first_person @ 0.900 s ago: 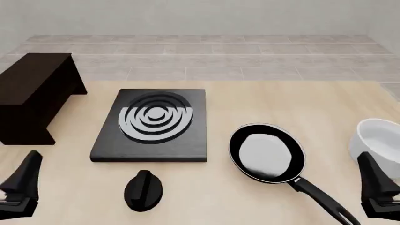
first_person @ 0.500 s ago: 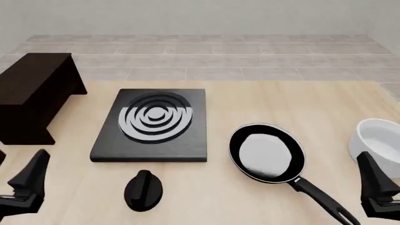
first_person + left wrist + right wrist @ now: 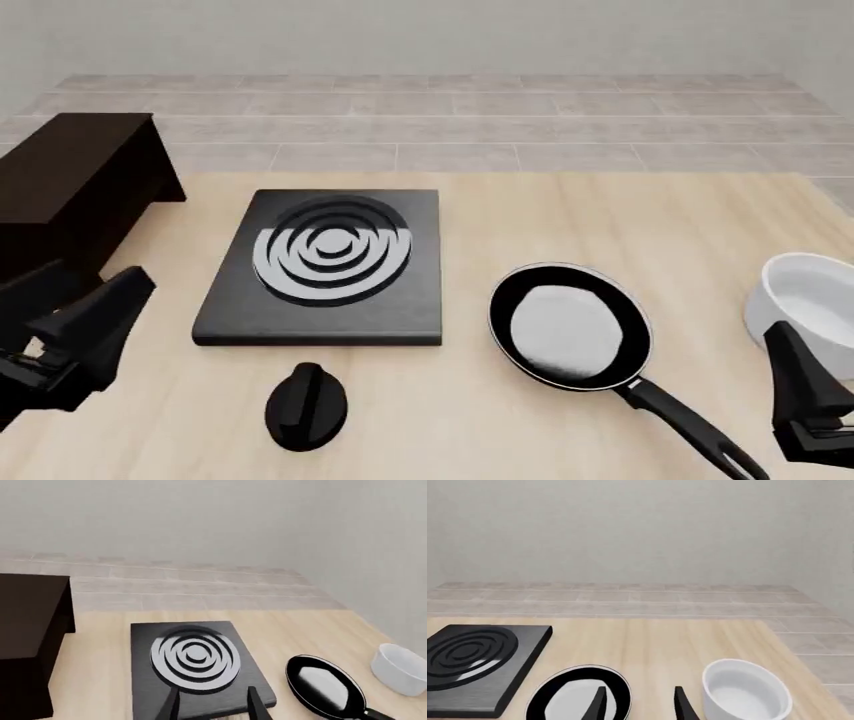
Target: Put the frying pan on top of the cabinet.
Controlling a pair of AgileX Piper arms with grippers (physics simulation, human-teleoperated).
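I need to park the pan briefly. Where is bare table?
Bare table lies beyond the frying pan, between the stove slab and the white bowl. It is tighter near the knob, and between slab and cabinet.

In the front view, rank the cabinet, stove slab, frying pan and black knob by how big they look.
Largest to smallest:
1. cabinet, partly cut off at the edge, and stove slab: too close to separate
2. frying pan, handle included
3. black knob
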